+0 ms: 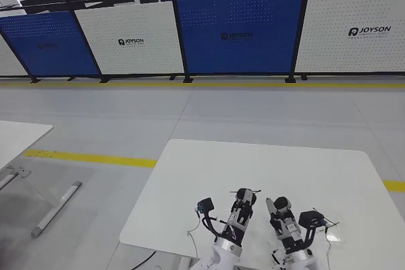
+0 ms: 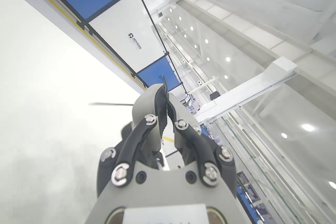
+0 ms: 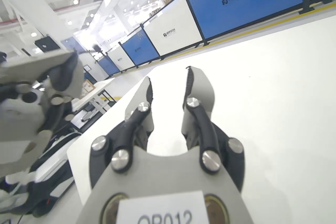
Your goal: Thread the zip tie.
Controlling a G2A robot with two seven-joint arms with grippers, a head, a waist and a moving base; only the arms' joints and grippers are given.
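My left gripper [image 2: 164,93] is shut on a thin black zip tie [image 2: 165,82]. A short end of the tie pokes out past the fingertips, and a blurred black strand [image 2: 110,104] runs off sideways over the white table [image 2: 39,78]. In the top view this gripper [image 1: 245,196] stands near the table's front edge with the zip tie [image 1: 254,192] at its tip. My right gripper [image 3: 169,74] is open and holds nothing. It stands close beside the left one [image 3: 69,62], over the table [image 1: 256,162]. In the right wrist view the zip tie [image 3: 90,51] sticks out of the left gripper.
A second white table [image 1: 7,138] stands off to the left, with a grey bar [image 1: 56,209] lying on the floor beside it. Blue and white fence panels [image 1: 236,37] line the back. A yellow line [image 1: 88,158] crosses the floor.
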